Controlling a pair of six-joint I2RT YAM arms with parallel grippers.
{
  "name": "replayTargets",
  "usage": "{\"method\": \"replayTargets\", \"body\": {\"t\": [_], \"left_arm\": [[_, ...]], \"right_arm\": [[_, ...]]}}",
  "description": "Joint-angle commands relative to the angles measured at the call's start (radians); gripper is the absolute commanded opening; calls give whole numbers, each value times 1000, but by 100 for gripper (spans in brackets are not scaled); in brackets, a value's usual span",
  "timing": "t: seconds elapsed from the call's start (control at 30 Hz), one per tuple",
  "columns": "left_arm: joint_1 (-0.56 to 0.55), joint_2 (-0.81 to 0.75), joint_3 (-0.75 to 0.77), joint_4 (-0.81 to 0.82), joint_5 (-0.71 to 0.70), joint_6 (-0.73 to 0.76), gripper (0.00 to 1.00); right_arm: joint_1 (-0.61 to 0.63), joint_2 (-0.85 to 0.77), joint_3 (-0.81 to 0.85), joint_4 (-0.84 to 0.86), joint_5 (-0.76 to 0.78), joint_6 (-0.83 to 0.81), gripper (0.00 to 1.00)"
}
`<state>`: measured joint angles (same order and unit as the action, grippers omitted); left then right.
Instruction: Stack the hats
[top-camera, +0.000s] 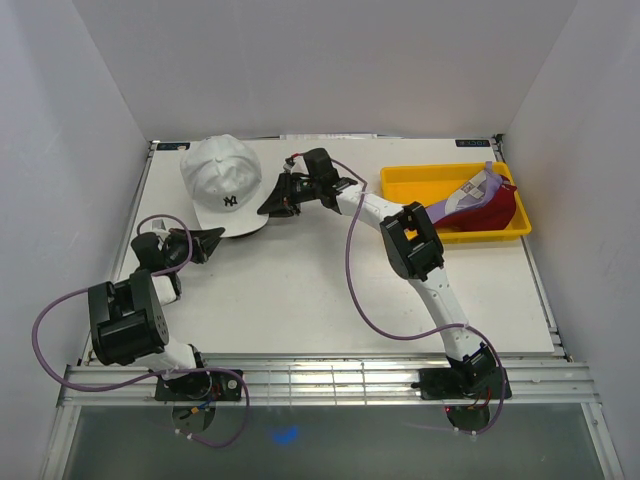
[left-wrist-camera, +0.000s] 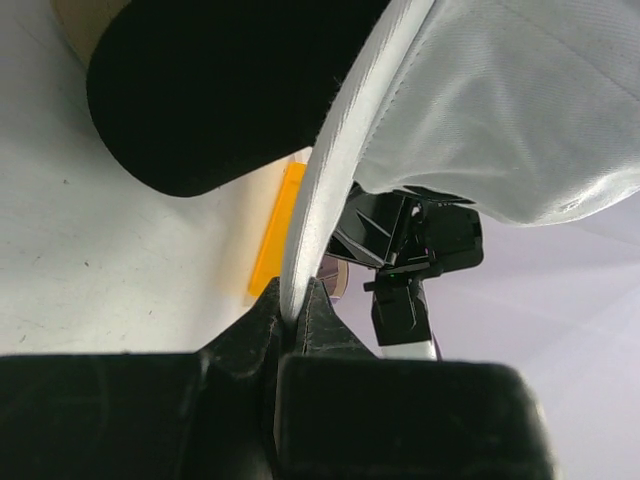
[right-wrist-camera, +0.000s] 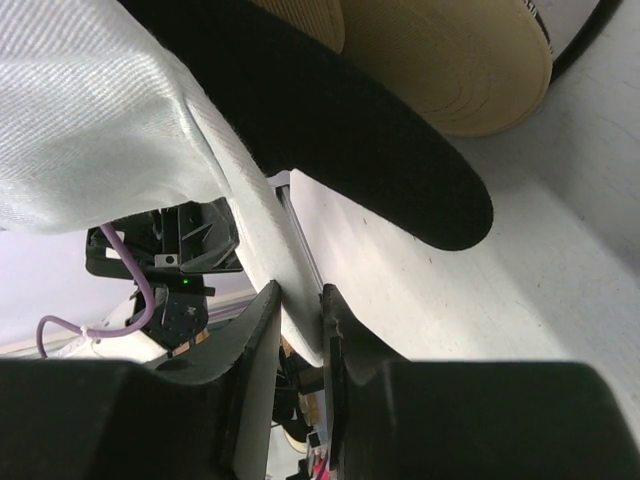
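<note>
A white cap (top-camera: 222, 182) with a dark logo is seen at the far left of the surface (top-camera: 320, 290), its brim pointing toward the near edge. The brim is pinched from the near-left side by the left fingers (top-camera: 207, 241), which are closed on its edge. The right fingers (top-camera: 272, 198) are likewise clamped on the brim from the opposite side. In the wrist views the brim of a black cap (right-wrist-camera: 380, 170) and that of a tan cap (right-wrist-camera: 450, 70) are shown beneath the white one. Well apart, at the far right, a purple cap (top-camera: 478, 188) and a red cap (top-camera: 497, 212) are held together in a yellow tray (top-camera: 400, 178).
</note>
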<state>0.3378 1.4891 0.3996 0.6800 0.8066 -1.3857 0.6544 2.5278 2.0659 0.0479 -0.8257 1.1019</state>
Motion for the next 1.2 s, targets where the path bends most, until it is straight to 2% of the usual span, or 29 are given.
{"method": "replayTargets", "body": {"t": [0.0,0.4,0.47,0.5,0.7,0.83,1.03,1.17], "left_arm": [[-36,39,-24,-215,69,88,0],[-36,71,4,-276,68,165,0],[-36,69,5,-287,65,178,6],[-36,66,7,-299,63,192,12],[-36,48,16,-350,65,231,35],[-36,28,21,-379,69,260,40],[-36,29,44,-434,80,295,41],[-34,37,64,-473,77,316,29]], "right_arm": [[-6,29,48,-42,115,-39,8],[-10,32,94,-105,152,-71,8],[-12,31,102,-118,160,-85,9],[-12,31,102,-118,161,-88,9],[-12,23,97,-123,171,-114,11],[-13,11,89,-123,188,-125,12],[-15,9,94,-120,192,-126,12],[-15,14,99,-129,206,-132,11]]}}
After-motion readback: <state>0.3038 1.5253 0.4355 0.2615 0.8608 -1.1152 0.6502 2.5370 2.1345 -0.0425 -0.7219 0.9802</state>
